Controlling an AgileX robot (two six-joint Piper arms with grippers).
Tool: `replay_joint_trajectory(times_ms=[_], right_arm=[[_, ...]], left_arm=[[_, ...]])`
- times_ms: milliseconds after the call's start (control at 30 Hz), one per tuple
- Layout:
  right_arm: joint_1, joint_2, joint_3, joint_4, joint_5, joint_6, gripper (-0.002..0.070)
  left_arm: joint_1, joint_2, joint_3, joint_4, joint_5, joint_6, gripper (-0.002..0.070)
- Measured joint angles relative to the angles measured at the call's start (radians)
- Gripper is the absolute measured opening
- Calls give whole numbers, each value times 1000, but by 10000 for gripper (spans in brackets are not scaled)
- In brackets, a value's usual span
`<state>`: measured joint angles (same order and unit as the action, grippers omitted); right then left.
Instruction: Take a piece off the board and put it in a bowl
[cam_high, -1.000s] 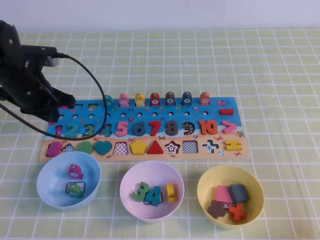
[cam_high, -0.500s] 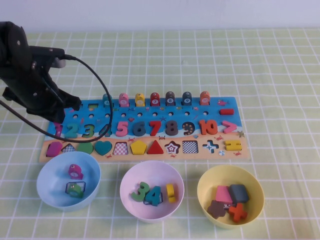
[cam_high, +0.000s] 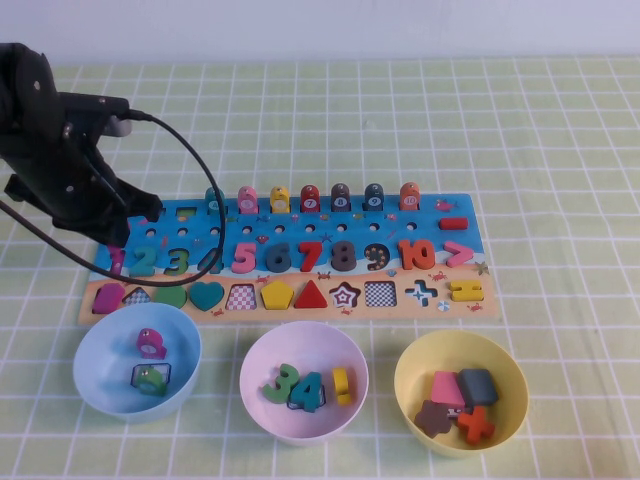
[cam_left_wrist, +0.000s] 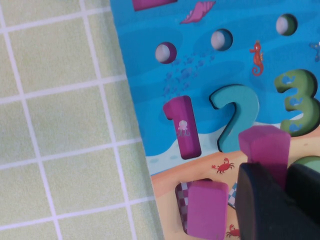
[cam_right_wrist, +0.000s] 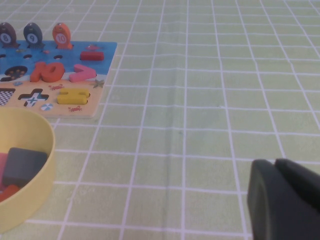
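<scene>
The blue-and-sand board lies across the middle of the table, and its left end shows in the left wrist view. My left gripper hovers over that left end. In the left wrist view it is shut on a small flat magenta piece, held above the teal 2. The arm hides most of the piece in the high view. The pale pink-lilac bowl stands in front of the board's middle with several number pieces in it. My right gripper is shut and empty over bare tablecloth, out of the high view.
A light blue bowl stands front left and a yellow bowl front right, both holding pieces. A magenta 1 and a magenta shape sit in the board near the left gripper. Pegs line the board's far edge.
My left arm has shifted slightly right since a second ago. It has held still for the last half second. Bowls and board have not moved.
</scene>
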<state>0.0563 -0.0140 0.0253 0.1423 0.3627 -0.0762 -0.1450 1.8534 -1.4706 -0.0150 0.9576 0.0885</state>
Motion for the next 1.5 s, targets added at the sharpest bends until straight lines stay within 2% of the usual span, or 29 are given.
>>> replay_joint_trajectory(times_ms=[500,767,1233,1500], right_arm=[[0,0,0,0,0,0,-17],[0,0,0,0,0,0,-17],[0,0,0,0,0,0,-17],[0,0,0,0,0,0,-17]], left_arm=[[-5,8,0,0,7,4,57],[-63,28,0,0,18,30,57],[-361,-41,0,-75,192,130,57],[-501,-36,-2,-79,183,151,57]])
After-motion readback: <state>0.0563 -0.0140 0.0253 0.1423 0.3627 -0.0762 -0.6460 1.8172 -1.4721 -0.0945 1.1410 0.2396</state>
